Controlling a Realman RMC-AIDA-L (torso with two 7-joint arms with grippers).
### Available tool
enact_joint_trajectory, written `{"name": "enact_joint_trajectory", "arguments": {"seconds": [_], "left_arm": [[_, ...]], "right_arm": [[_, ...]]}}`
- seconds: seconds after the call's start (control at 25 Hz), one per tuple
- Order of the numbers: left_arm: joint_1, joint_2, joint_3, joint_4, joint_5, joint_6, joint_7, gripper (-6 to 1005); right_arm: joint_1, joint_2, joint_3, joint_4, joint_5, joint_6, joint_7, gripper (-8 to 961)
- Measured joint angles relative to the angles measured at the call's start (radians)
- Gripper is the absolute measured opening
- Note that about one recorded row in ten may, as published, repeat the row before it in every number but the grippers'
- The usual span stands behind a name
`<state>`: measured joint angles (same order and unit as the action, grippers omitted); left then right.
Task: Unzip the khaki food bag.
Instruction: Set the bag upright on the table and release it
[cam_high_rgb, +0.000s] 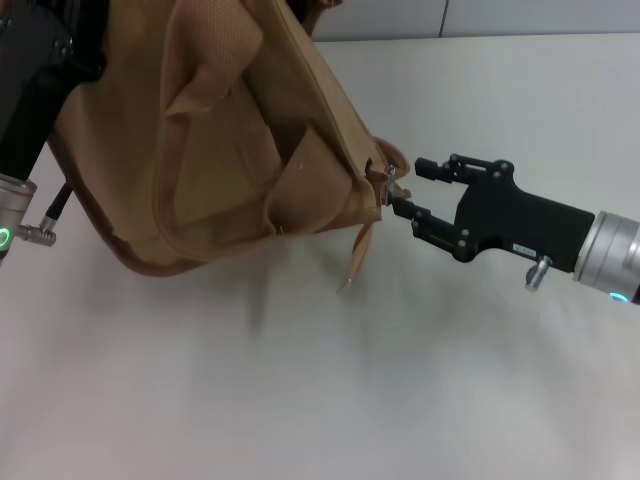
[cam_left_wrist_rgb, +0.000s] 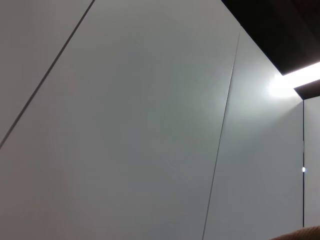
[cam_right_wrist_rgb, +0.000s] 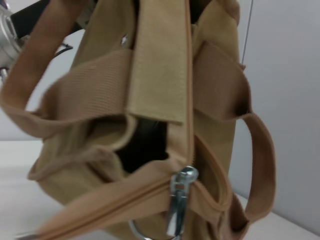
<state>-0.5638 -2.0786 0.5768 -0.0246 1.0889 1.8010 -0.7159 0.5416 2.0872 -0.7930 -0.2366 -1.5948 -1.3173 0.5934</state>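
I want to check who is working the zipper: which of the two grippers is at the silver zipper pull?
The right gripper, its black fingers open beside the silver zipper pull at the tan canvas bag's end. The left arm is up behind the bag.

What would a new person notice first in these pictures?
The khaki food bag hangs tilted above the white table, held up at the robot's left side. The right gripper reaches its open fingers to the silver zipper pull at the bag's corner.
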Motion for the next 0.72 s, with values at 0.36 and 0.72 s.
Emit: {"name": "enact_joint_trajectory", "arguments": {"seconds": [0.36, 0.72], "left_arm": [[0.005, 0.002, 0.0, 0.0, 0.0, 0.029, -0.033, 73], [0.01, 0.002, 0.002, 0.0, 0.005, 0.033, -0.046, 74]], "right_arm": [[0.061, 0.004, -0.047, 0.039, -0.004, 0.038, -0.004, 491], [0.074, 0.005, -0.042, 0.099, 0.049, 0.032, -0.077, 374]]}}
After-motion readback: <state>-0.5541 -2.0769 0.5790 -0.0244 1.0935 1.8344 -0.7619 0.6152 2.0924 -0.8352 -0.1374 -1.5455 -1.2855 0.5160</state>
